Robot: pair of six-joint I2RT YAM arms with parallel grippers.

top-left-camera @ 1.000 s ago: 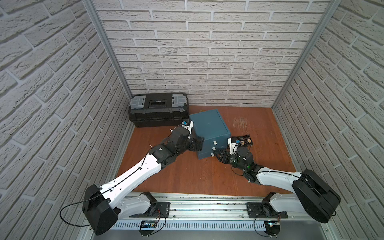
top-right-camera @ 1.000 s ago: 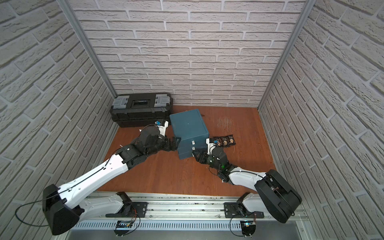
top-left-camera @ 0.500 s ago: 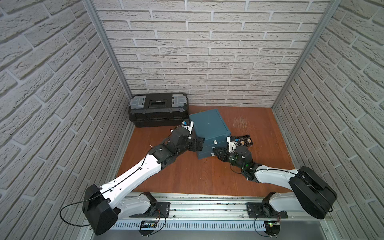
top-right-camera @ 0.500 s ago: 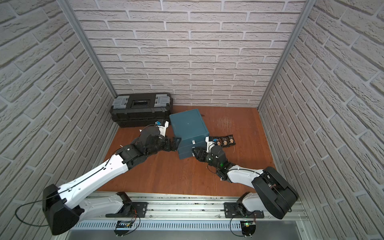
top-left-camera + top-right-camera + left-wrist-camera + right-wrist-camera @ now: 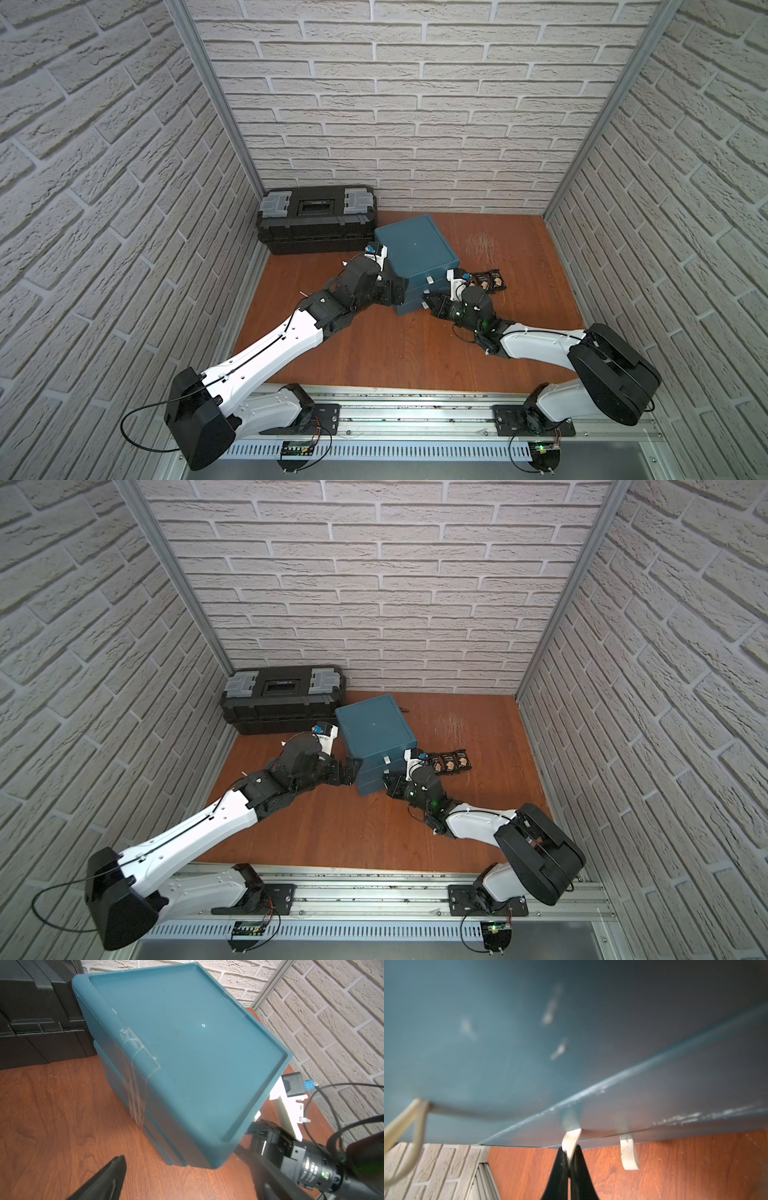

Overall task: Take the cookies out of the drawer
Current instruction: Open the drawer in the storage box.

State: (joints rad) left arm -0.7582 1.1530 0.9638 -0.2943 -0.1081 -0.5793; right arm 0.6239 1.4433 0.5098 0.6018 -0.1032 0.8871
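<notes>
Right claw point(image 5: 568, 1159) newly pinching rubbery tab point(image 5: 571, 1139)

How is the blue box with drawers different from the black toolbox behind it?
The blue drawer box is teal and cube-like; the black toolbox is long and low. The blue drawer box sits turned at an angle; the black toolbox lies flat against the back wall. The right pincer pinches a white tab on the blue drawer box; nothing grips the black toolbox.

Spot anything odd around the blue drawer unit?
Yes. The drawer unit sits skewed to the walls and toolbox, with clear tape stuck down its side. Its drawer fronts carry scuffs. Cookie packets lie on the floor beside it.
</notes>
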